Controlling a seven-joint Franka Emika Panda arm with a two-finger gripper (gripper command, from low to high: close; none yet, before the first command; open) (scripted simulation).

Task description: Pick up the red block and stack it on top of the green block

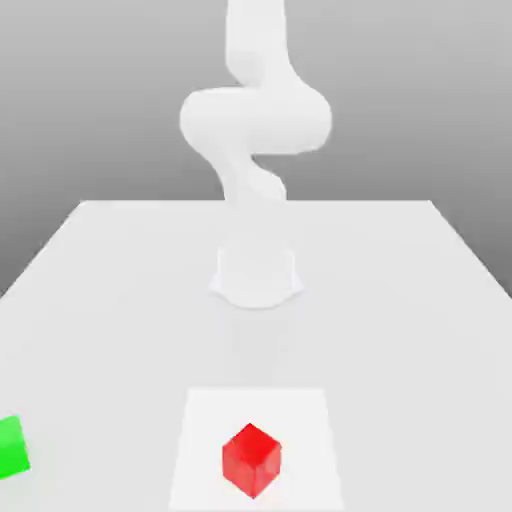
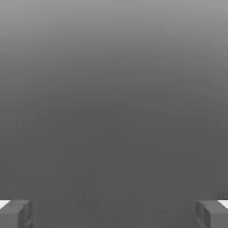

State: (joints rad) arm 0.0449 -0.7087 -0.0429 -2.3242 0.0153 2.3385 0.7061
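1. Sitting on the white square panel (image 1: 200, 440) of the pale flat bench (image 1: 120, 340): the glossy red cube (image 1: 251, 460), one corner turned forward!
2. Well apart, at the exterior view's left edge, partly cut off: the bright green cube (image 1: 12, 448), off the panel.
3. Spread wide in the hand view: the grey two-fingered claw (image 2: 114, 214), nothing between the fingertips.

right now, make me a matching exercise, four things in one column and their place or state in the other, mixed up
1. red block
2. green block
3. fingers
4. arm

A. at the exterior view's left edge
B. white, behind both blocks
C. on the white square
D. wide apart

Pairs: 1-C, 2-A, 3-D, 4-B
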